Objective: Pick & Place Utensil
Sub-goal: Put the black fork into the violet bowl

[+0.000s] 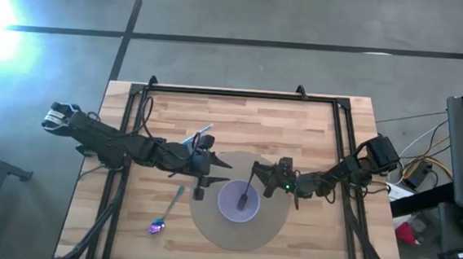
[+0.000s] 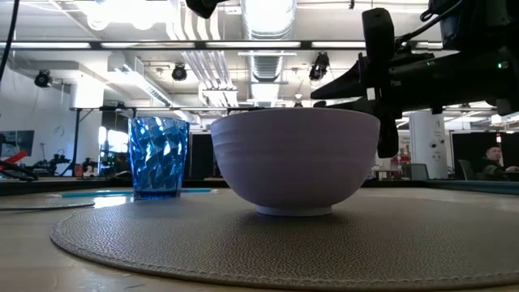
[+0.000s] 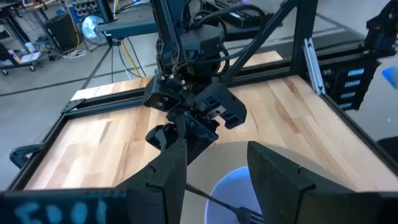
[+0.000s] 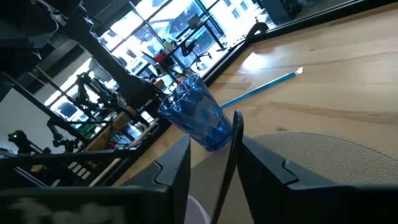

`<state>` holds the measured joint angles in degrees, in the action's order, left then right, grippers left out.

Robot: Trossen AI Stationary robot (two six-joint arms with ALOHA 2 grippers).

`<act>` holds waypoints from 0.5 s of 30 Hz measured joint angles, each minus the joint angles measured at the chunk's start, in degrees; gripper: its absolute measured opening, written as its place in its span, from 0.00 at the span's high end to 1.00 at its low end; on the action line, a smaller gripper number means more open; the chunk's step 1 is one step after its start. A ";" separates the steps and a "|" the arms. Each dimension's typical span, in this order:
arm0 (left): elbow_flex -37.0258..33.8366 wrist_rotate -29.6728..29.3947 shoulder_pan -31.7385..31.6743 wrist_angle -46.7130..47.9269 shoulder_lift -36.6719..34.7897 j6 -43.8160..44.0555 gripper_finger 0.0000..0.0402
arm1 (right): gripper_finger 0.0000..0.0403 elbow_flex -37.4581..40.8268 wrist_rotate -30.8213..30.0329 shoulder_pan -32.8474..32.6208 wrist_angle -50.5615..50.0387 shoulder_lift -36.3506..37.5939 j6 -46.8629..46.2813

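A black utensil [image 1: 247, 188] stands in the lavender bowl [image 1: 227, 209], its head on the bowl's bottom and its handle leaning up over the far rim. The bowl sits on a round grey mat [image 1: 208, 230]. My right gripper [image 1: 259, 179] hovers at the bowl's far right rim, open, with the handle [image 4: 227, 163] between its fingers. My left gripper [image 1: 210, 185] waits open above the bowl's left side; its wrist view looks over the bowl [image 3: 227, 186]. A metal spoon [image 1: 168, 211] lies flat on the wood left of the mat. My right gripper has its fingers level on either side of the utensil's upper handle [image 4: 231, 140]. A gap shows on one side. The handle runs close along the other finger [image 4: 261, 163], and I cannot tell whether they touch.
A blue faceted cup [image 2: 158, 156] stands beyond the mat at the far left, partly under my left arm. A light blue straw [image 4: 264, 89] lies on the wood behind it. A black frame runs round the tabletop. Bare wood lies near the front edge.
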<state>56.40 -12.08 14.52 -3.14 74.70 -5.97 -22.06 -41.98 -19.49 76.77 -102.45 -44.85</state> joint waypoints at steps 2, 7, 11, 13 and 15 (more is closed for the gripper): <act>0.62 0.00 0.00 1.20 0.00 -0.05 0.59 | 0.68 0.00 0.00 0.00 0.04 0.00 -0.03; 2.55 -0.04 -0.02 4.75 0.00 -0.10 0.59 | 0.64 0.02 0.00 0.00 0.07 0.04 -0.16; 4.70 -3.37 -0.02 9.40 0.00 -0.12 0.59 | 0.62 0.18 0.00 0.00 0.09 0.04 -0.19; 5.74 -5.54 -0.02 12.13 0.00 -0.12 0.59 | 0.61 0.35 0.00 0.00 0.15 0.04 -0.19; 6.79 -7.17 -0.03 14.71 -0.01 -0.11 0.59 | 0.59 0.55 0.00 0.00 0.15 0.07 -0.21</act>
<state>63.19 -19.25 14.49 11.58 74.69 -6.08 -21.52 -41.98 -19.49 76.93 -102.39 -45.06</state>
